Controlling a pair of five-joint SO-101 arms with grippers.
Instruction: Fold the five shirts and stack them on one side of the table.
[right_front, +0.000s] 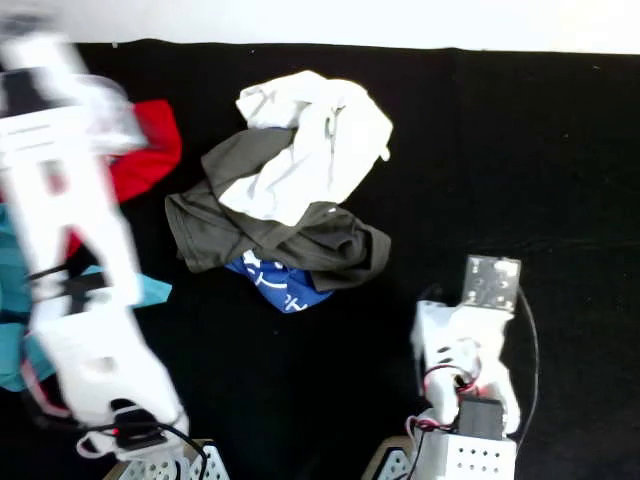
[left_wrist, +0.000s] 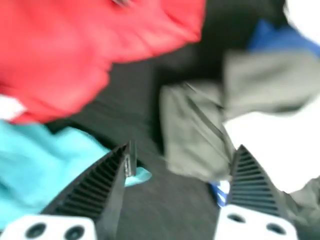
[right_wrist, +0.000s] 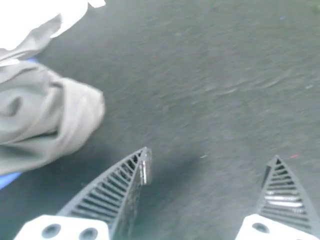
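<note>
At mid-table, toward the far side, I see three shirts heaped together. The white shirt (right_front: 310, 140) sits crumpled on top and lies over the dark grey shirt (right_front: 285, 235). The blue shirt (right_front: 278, 284) pokes out from under the grey one on the side nearer the arms. None of them is folded.

Off to the left lie the other two. The red shirt (right_front: 150, 150) is at the far left and the teal shirt (right_front: 14, 300) is nearer, at the table's left edge. Both are loose and partly covered by the left arm (right_front: 75, 230), which stretches over them.

From the left wrist I see the left gripper (left_wrist: 186, 147) spread wide with nothing between its fingers. It hangs over a strip of black table cloth (right_front: 520, 150) between the two groups. The teal and red shirts are on one side of it. The grey shirt, with the white one over it, is on the other. One finger lines up with the teal shirt's edge and the other with the grey shirt's rim, though I cannot tell whether either touches the cloth.

The right arm (right_front: 470, 370) sits low at the near right. The right gripper (right_wrist: 211, 155) is also spread wide and empty, over bare black cloth. The grey shirt's bunched edge is just beside one finger but apart from it, with a sliver of blue under that edge.
</note>
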